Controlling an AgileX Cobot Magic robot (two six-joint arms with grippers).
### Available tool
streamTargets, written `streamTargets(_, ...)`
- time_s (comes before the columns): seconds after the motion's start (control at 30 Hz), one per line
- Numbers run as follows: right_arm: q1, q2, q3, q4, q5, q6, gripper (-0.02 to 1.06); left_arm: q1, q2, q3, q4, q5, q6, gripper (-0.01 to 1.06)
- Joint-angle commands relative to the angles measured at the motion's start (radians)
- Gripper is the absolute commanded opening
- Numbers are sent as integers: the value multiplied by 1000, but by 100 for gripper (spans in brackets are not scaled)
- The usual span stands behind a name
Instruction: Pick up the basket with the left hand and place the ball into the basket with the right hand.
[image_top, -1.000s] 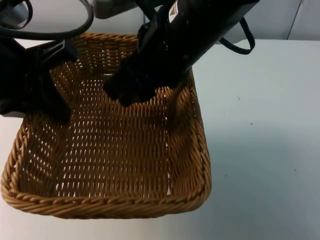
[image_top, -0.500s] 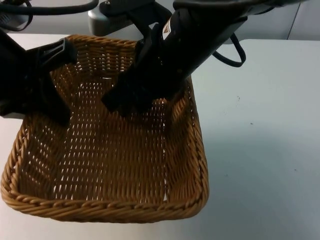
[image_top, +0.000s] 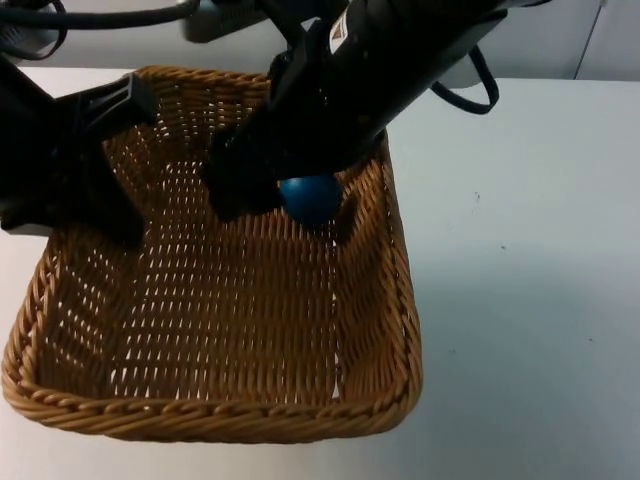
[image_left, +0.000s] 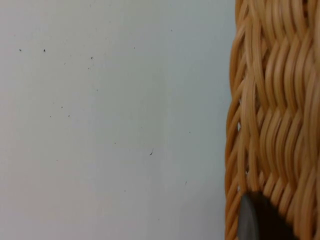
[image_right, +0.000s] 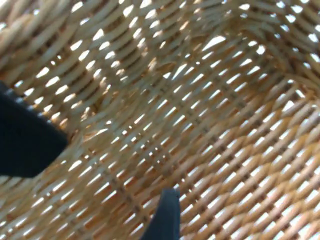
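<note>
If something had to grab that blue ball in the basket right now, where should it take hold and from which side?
Grip the blue ball across its widest part, coming straight down from above. It lies inside the wicker basket close to the right wall, which probably blocks a sideways approach. The right gripper hangs just beside it; the left gripper holds the basket's left rim.

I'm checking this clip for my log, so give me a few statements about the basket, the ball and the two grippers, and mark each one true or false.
1. The blue ball is inside the wicker basket. True.
2. The right gripper is over the bare table, away from the basket. False: it reaches into the basket, next to the ball.
3. The left gripper is at the basket's left wall. True.
4. The ball is red. False: it is blue.
5. The basket is round. False: it is roughly rectangular with rounded corners.
</note>
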Motion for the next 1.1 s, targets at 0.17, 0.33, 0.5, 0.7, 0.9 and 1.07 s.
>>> streamTargets(0.17,1,-162,0,-121,117,75,78,2,-9,1,-50,-30,-3,0)
streamTargets(0.33,1,-272,0,-261,152,196,78,2,19,-2,-97,-34,30,0)
streamTargets(0.5,1,-407,0,-351,187,269,78,0,87,-2,-183,-46,110,0)
streamTargets(0.7,1,-549,2,-351,225,267,77,0,207,-8,-423,-58,316,0)
streamTargets(0.9,1,-595,2,-385,285,267,77,-69,304,-97,-458,-69,371,0)
streamTargets(1.07,1,-603,2,-401,311,286,77,-133,390,-187,-465,-74,371,0)
